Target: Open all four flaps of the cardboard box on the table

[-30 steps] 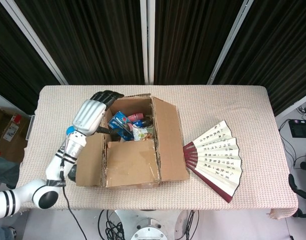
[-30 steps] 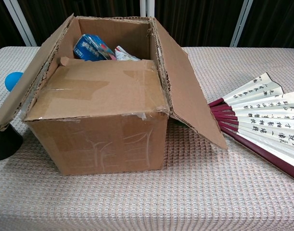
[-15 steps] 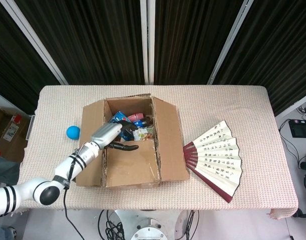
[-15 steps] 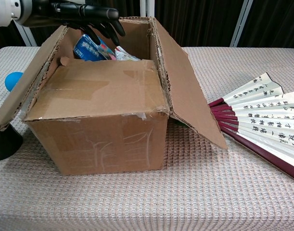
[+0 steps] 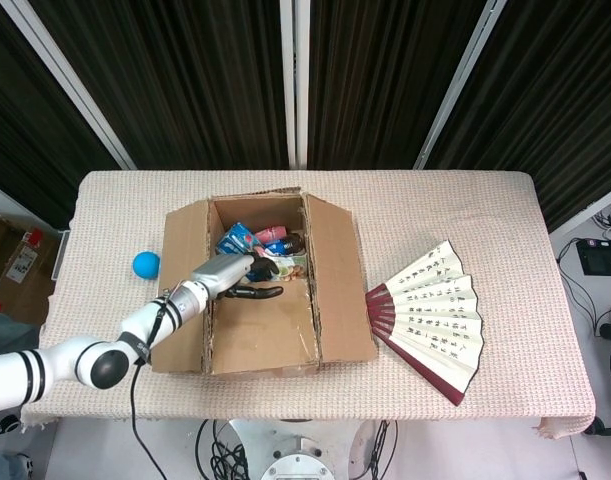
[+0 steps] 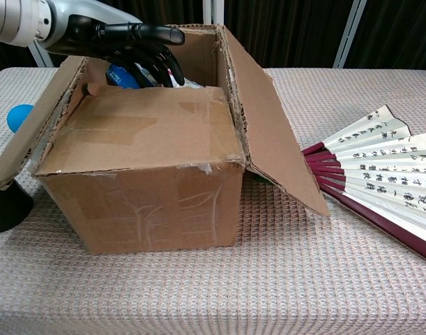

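Your left hand [image 5: 237, 278] hangs over the cardboard box [image 5: 260, 290], fingers spread and empty, the near flap [image 6: 139, 129] lying closed at six o'clock.

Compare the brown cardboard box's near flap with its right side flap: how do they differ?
The near flap lies flat over the box top, taped and still closed; the right side flap is folded outward, sloping down toward the table. The near one hides part of the contents; the right one doesn't. Both are worn brown cardboard.
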Controlling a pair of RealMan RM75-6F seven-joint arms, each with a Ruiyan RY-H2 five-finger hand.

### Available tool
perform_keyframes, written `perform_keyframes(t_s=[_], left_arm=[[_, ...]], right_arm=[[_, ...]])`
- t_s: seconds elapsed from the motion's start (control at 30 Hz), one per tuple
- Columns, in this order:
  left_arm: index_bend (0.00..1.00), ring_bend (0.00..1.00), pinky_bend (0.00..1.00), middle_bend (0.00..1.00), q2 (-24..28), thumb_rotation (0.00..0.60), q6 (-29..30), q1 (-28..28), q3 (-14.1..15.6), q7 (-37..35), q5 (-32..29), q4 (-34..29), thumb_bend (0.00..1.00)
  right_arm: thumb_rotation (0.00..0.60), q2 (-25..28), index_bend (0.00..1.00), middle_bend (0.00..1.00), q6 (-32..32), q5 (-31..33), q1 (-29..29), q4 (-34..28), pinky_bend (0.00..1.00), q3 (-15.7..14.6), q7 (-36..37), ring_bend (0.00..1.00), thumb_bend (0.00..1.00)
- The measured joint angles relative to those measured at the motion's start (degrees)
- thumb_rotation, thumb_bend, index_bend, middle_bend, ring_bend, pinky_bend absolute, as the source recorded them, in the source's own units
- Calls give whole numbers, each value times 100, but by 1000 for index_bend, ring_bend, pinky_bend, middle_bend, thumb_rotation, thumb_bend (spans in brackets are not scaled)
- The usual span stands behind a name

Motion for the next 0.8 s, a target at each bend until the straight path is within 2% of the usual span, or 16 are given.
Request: perform_keyframes(t_s=[0.2,0.47,0.6,0.8], left_arm=[[230,103,170,339,273,69,-141,-267,165,-9,-271,-202,98],[162,104,171,381,624,67,-490,-269,11,-435,-229,-518,97],[144,118,171,414,824,66,-636,-187,-231,-761,-120,-645,97],[122,144,173,453,1200,66,-851,60,-770,-1325,109,-893,97]], right_arm=[[600,-17,0,0,-44,27,21,17,0,19,33,0,326],[600,-47,0,0,-85,43,39,44,0,28,68,0,326],[600,-60,0,0,-109,45,46,63,0,24,68,0,326],[600,-49,0,0,-138,16,60,43,0,11,200,0,326]])
